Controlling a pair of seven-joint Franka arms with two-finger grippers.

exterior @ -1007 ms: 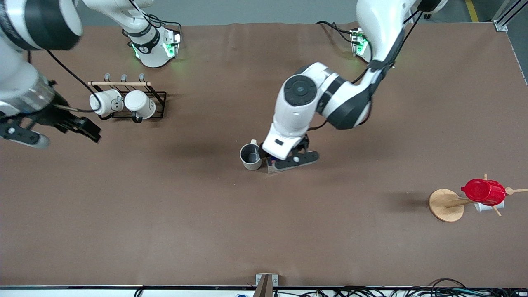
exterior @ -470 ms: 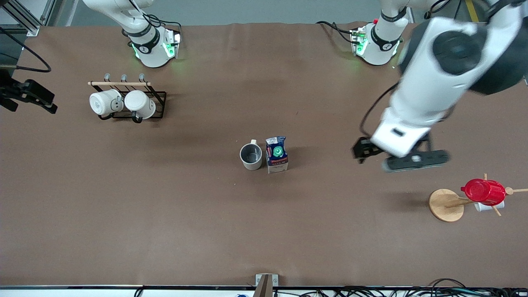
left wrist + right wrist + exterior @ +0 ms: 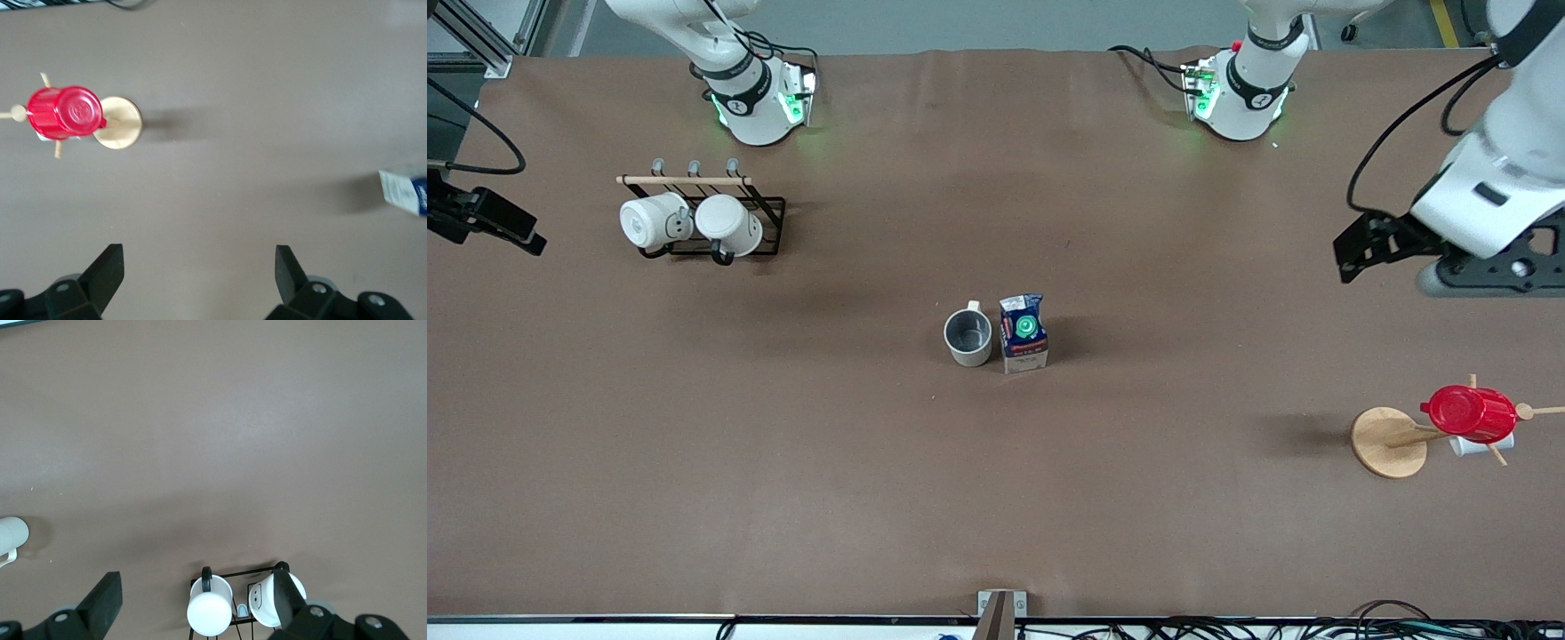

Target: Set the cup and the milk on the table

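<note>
The cup (image 3: 968, 336), off-white with a dark grey inside, stands upright on the table (image 3: 783, 489) near its middle. The milk (image 3: 1024, 333), a blue and white carton with a green cap, stands right beside it on the left arm's side. My left gripper (image 3: 1352, 253) is open and empty, up over the left arm's end of the table; its wrist view (image 3: 198, 263) shows wide-apart fingers and a corner of the milk (image 3: 407, 193). My right gripper (image 3: 507, 231) is open and empty over the right arm's end, with its fingers spread in its wrist view (image 3: 197, 590).
A black wire rack (image 3: 769, 218) with two white mugs (image 3: 654, 220) (image 3: 729, 224) stands toward the right arm's end; they also show in the right wrist view (image 3: 210, 613). A wooden mug tree (image 3: 1387, 442) holding a red plastic cup (image 3: 1469, 413) stands toward the left arm's end.
My left gripper let go of the milk, leaving it standing beside the cup, and swung away to the left arm's end. My right gripper drew back toward the table's edge.
</note>
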